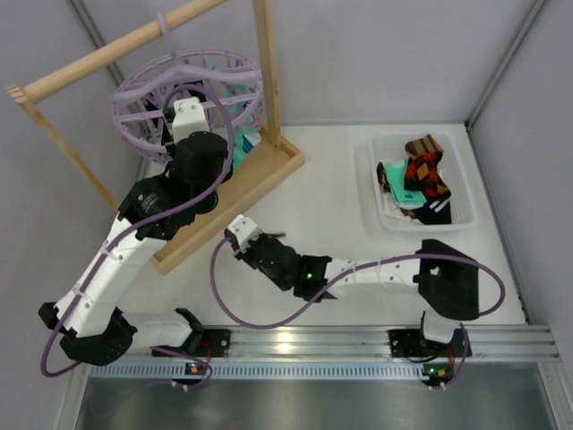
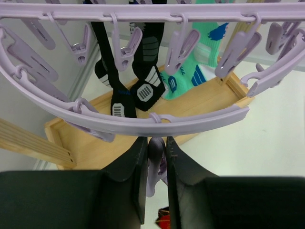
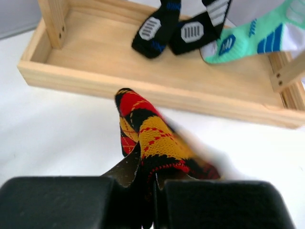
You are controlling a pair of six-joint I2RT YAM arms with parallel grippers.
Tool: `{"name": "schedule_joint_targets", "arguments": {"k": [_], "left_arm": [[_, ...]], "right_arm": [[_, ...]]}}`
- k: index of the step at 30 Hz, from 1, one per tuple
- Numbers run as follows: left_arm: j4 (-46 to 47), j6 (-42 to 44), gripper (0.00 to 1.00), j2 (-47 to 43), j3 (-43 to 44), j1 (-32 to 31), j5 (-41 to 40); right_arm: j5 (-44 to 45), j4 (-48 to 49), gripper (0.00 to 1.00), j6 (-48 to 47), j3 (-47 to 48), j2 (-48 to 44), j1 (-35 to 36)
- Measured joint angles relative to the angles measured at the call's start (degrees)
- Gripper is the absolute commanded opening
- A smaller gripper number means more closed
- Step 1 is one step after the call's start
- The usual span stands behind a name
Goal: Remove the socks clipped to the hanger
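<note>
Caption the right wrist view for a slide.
Right jaws shut on the argyle sock, black socks and a teal sock hanging above the wooden tray beyond.

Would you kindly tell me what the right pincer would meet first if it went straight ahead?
Most likely the socks hanging from the hanger, with the argyle sock in the right pincer touching them first; depth is uncertain.

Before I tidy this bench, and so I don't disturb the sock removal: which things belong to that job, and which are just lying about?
In the job: hanger, its clip pinched by the left gripper, black socks and teal sock hanging from it, argyle sock in the right gripper, white bin.
Lying about: wooden rack, loose socks in the bin.
</note>
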Motion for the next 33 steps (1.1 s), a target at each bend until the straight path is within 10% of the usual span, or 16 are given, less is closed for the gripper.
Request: {"name": "schedule_joint_targets", "arguments": {"k": [9,11,16,23,31,33], "left_arm": [[0.0,-1.5,0.69,-1.2,-0.5,0.0,8.8],[-0.1,-1.6,0.94,-1.3,-0.6,0.0,11.6],[0.1,-0.2,0.98,-3.0,-1.1,0.0,23.0],[0.4,1.3,0.98,-11.8,-9.6,0.0,34.2],[0.5,2.7,0.98,-26.8,-23.4,-0.1,28.5],[0.6,2.3,0.98,-30.0,-27.1,0.0,24.8]], "right_arm": [[2.4,-12.9,0.00,12.0,-14.1,-28.2,-13.3],[2.5,-17.3,0.00,13.9,-14.5,-35.0,-19.9],[0.3,-28.2,0.00,15.9,-11.7,-41.9,-36.4],[-9.3,-39.7,0.00,15.8,-1.4,-31.8,-61.7],[-16.6,-44.0,0.00,15.0,12.6,-3.9,-73.2],[-18.4,-44.2,0.22,14.9,14.6,3.7,-74.8]]}}
